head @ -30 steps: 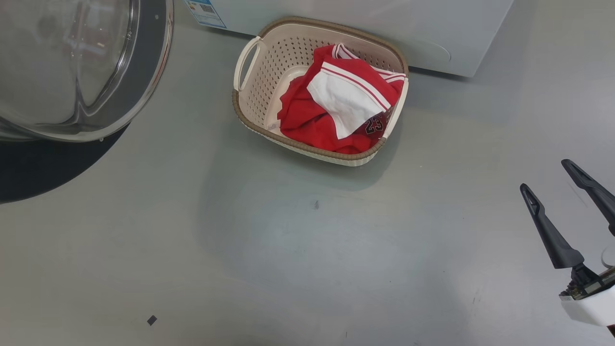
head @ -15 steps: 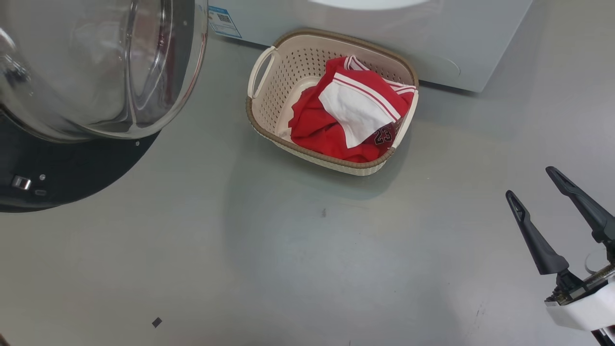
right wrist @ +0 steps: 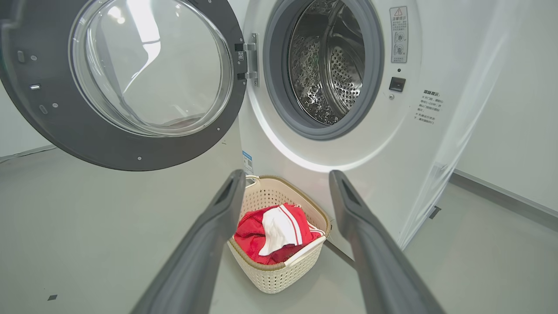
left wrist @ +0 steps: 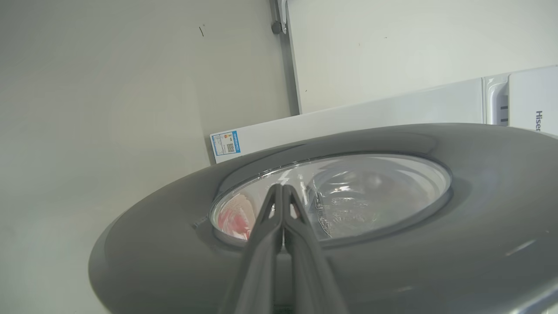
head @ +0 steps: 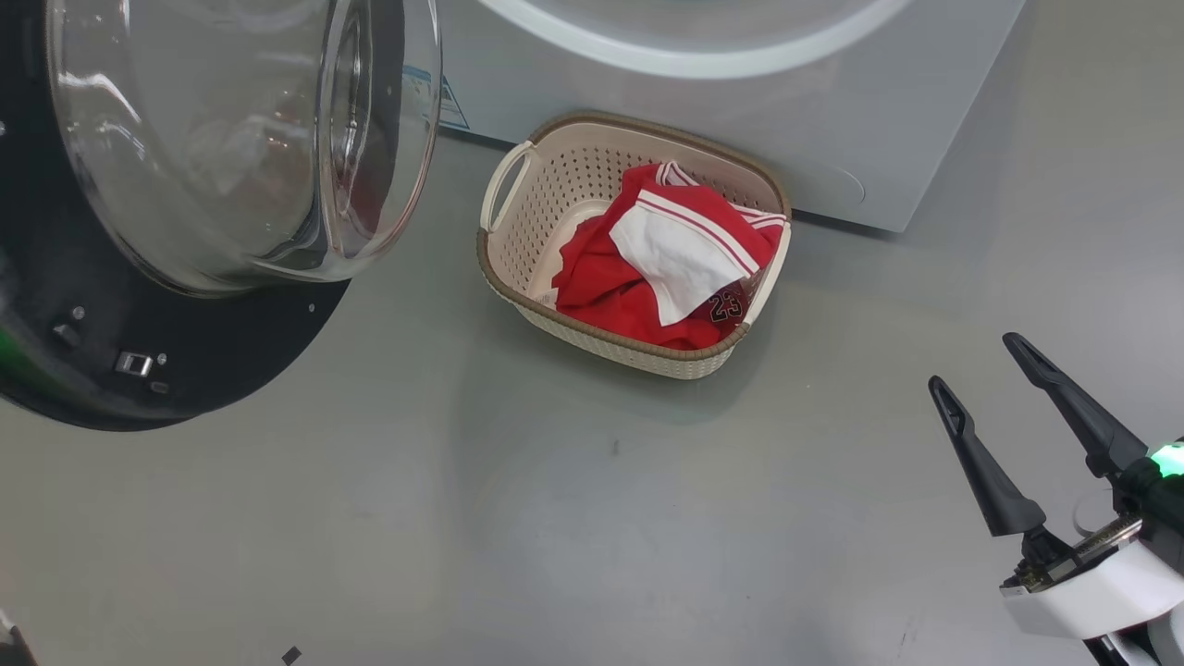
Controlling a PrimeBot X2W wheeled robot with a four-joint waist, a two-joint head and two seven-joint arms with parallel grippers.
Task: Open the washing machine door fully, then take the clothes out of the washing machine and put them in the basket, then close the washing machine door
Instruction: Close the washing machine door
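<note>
Clothes (head: pixel 675 268), red with a white striped panel on top, lie heaped in the basket (head: pixel 541 199), which stands on the floor (head: pixel 555 518) just in front of the washing machine (right wrist: pixel 392 144), below its opening. The steel drum (right wrist: pixel 335 65) looks empty as far as the right wrist view reaches, so the unloading seems done and the step in hand is closing the washing machine door (right wrist: pixel 109 139). It hangs swung wide on its hinge (right wrist: pixel 250 59), its glass bowl (head: pixel 231 139) bulging toward the basket side. The left pincer (left wrist: pixel 282 192) is pressed together with nothing in it and points at the door's outer face, tips near the edge of the window; whether they touch it I cannot tell. The right pincer (head: pixel 974 363) is spread wide, empty, and hovers over bare floor well apart from the basket. To close well, the shut left pincer should likely press on the black rim rather than the glass, out toward the latch (head: pixel 132 363) side, far from the hinge, where a light push turns the door easily. The push ought to follow the door's arc rather than run straight, or the tips may slide across the glossy surface. The basket sits low beneath the door's sweep and appears clear of it, though its near handle is worth watching. A firm last press against the grey seal (right wrist: pixel 279 104) is probably needed for the latch to catch, and the right arm is best kept out of the swing.
</note>
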